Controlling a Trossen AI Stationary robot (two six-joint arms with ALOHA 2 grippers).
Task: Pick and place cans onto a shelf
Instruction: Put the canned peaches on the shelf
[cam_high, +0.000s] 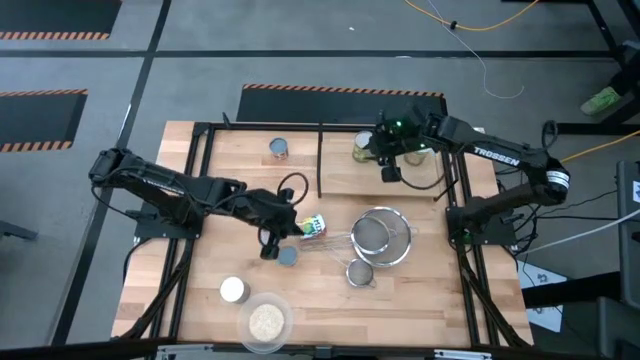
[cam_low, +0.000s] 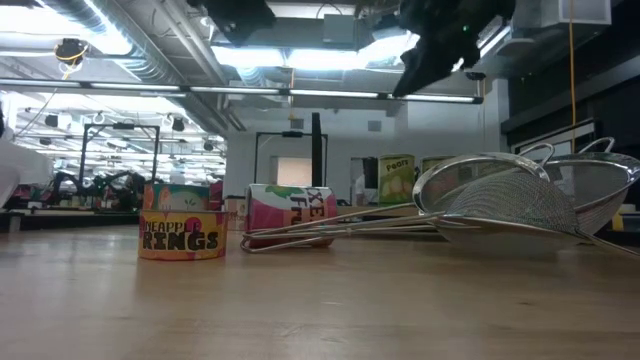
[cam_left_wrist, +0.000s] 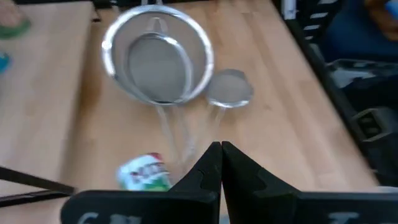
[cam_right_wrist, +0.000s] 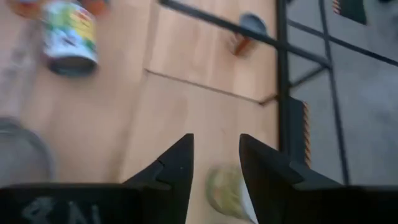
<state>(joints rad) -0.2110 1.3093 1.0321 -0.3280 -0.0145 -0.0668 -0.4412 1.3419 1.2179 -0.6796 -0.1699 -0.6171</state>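
Left of the shelf stands a can, and on the shelf (cam_high: 300, 170) stand a greenish can (cam_high: 363, 145) near its left end and another can to the right. My right gripper (cam_right_wrist: 216, 158) hangs open above the greenish can (cam_right_wrist: 227, 190), clear of it. On the table in front of the shelf, a green-red-white can (cam_high: 313, 227) lies on its side, and a short blue-topped can (cam_high: 288, 256) and a cream-topped can (cam_high: 233, 290) stand upright. My left gripper (cam_left_wrist: 221, 155) is shut and holds nothing, raised just beside the lying can (cam_left_wrist: 144, 171).
Two nested wire strainers (cam_high: 385, 235) and a smaller one (cam_high: 360, 270) lie right of the lying can, their handles reaching toward it. A clear dish of grains (cam_high: 265, 320) sits at the near edge. A black rail (cam_high: 320, 160) runs along the shelf's left edge.
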